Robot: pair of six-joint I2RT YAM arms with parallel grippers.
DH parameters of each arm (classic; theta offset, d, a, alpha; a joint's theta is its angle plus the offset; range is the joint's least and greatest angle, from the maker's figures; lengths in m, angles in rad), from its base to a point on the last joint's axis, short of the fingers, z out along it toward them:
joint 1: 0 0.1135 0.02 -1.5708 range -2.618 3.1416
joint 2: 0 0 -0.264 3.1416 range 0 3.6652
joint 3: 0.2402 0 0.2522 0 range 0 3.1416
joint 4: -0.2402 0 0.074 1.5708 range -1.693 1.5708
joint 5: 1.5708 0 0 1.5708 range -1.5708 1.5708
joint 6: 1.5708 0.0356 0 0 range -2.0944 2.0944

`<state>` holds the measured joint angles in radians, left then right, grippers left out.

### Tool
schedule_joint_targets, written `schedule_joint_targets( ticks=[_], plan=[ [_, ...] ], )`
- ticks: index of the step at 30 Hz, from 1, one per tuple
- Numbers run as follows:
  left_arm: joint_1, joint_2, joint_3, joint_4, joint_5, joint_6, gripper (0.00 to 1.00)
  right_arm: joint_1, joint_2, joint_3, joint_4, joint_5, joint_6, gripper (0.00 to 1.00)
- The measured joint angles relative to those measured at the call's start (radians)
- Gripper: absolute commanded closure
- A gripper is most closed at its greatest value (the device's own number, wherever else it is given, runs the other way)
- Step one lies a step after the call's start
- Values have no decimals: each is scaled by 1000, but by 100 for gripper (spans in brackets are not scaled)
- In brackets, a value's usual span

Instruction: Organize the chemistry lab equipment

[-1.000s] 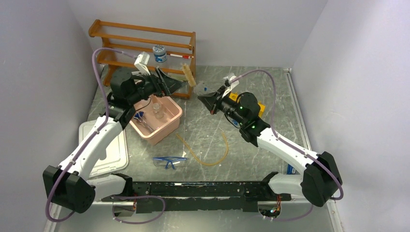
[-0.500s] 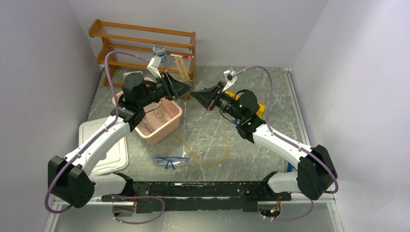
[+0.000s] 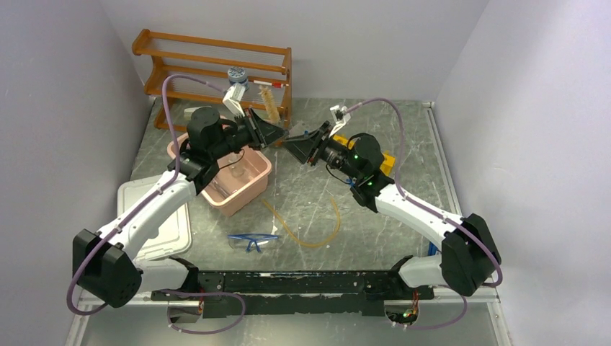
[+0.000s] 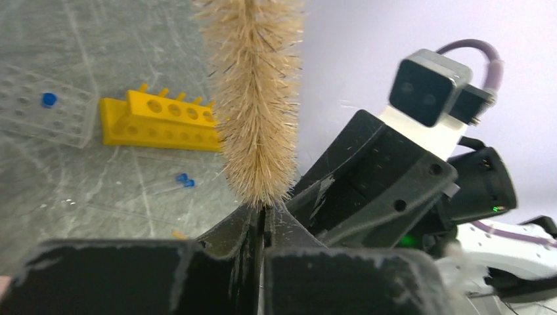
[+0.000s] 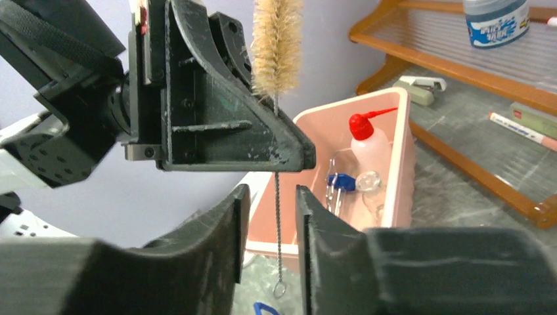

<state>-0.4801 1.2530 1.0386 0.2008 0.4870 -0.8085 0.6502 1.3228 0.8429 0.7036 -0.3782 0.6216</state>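
Observation:
A tan bristle brush [image 3: 272, 108] on a twisted wire stands upright in the air between both arms, beside the wooden shelf. My left gripper [image 4: 264, 216] is shut on the wire just under the bristles [image 4: 256, 98]. My right gripper [image 5: 272, 216] faces it from the right, jaws a little apart, with the wire's lower end and its loop [image 5: 276, 230] hanging free between them. The pink bin [image 5: 401, 164] behind holds the red-nozzled squeeze bottle [image 5: 369, 141] and small glassware. Blue-framed goggles [image 3: 253, 241] and amber tubing [image 3: 317, 238] lie on the table.
A wooden shelf [image 3: 216, 65] with a blue-labelled jar [image 3: 238, 74] stands at the back left. A white lidded box [image 3: 162, 223] sits at the left. The yellow holed rack [image 4: 157, 121], a clear rack [image 4: 39, 111] and blue-capped thin tubes [image 4: 184, 180] lie under the right arm.
The arms came together near the shelf. My left gripper closed on the brush's wire, and my right gripper, which carried the brush there, has loosened its jaws from the wire.

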Motion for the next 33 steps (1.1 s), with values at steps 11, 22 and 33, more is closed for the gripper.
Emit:
schedule_joint_targets(
  ticks=[11,22,33],
  plan=[
    [14,-42,168,-444,-429,154,95,2,-88,-4,-98,78,-92,44],
    [235,2,209,-861,-782,47,95,2,-94,-4,-193,149,-132,44],
    [264,172,108,-975,-731,-46,95,2,-82,-3,-242,171,-159,44]
  ],
)
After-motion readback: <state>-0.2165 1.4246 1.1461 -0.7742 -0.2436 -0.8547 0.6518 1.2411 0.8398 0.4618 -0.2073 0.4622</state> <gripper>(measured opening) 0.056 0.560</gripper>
